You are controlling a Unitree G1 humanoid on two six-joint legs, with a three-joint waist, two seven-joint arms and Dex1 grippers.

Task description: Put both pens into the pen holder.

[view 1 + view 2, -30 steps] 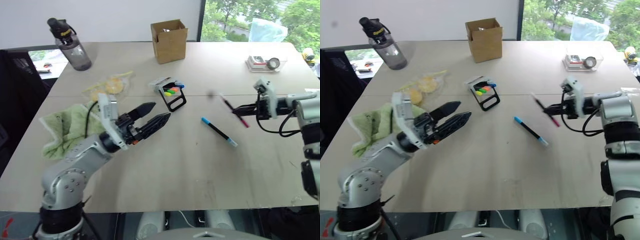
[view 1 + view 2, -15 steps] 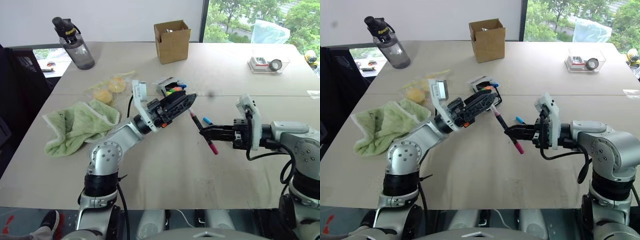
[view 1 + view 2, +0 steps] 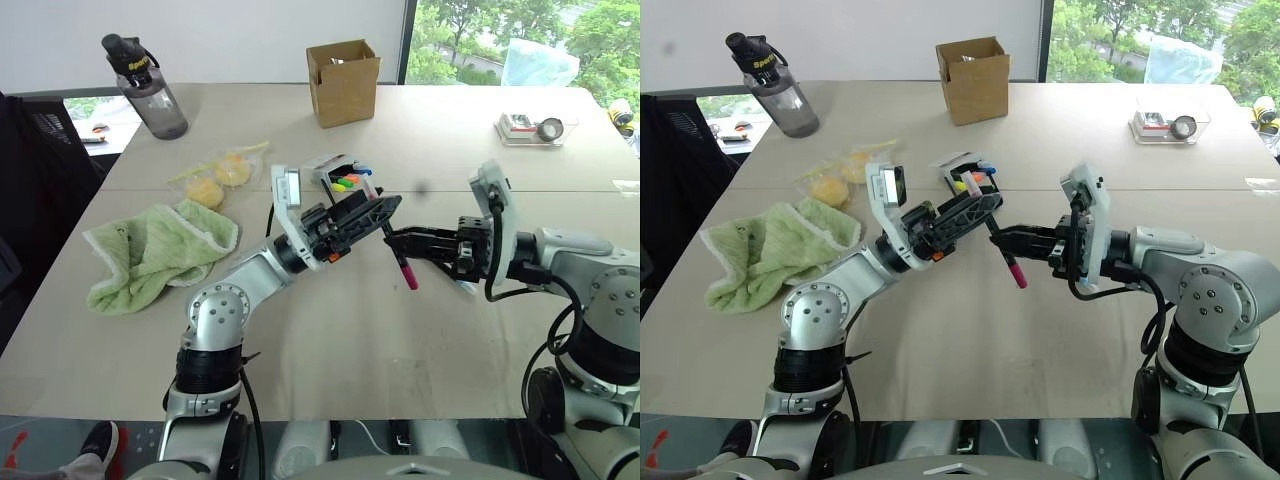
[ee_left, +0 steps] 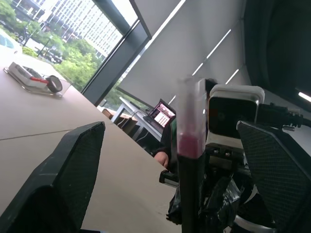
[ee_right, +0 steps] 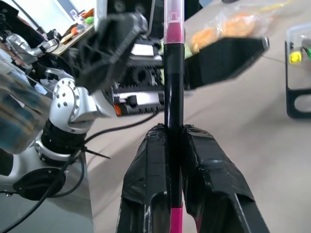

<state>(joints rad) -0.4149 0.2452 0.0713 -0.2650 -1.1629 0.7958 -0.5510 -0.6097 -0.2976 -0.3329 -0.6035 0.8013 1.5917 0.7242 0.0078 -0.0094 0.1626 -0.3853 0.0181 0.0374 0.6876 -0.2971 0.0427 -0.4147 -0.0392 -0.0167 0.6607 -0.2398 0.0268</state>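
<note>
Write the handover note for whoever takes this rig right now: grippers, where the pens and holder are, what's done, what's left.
Right gripper: shut on the pink pen, held above the table in front of the robot.
Left gripper: open, its fingers either side of the pink pen's upper end, not closed on it.
Blue pen: on the table, mostly hidden behind the right gripper.
Pen holder: on the table beyond the left gripper, coloured markers inside.
Done: pink pen picked up. Left: get both pens into the holder.

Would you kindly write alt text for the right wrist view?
The right gripper is shut on the pink-capped pen, holding it upright between the open fingers of the left gripper. Behind lie the tan table and a corner of the pen holder.
</note>
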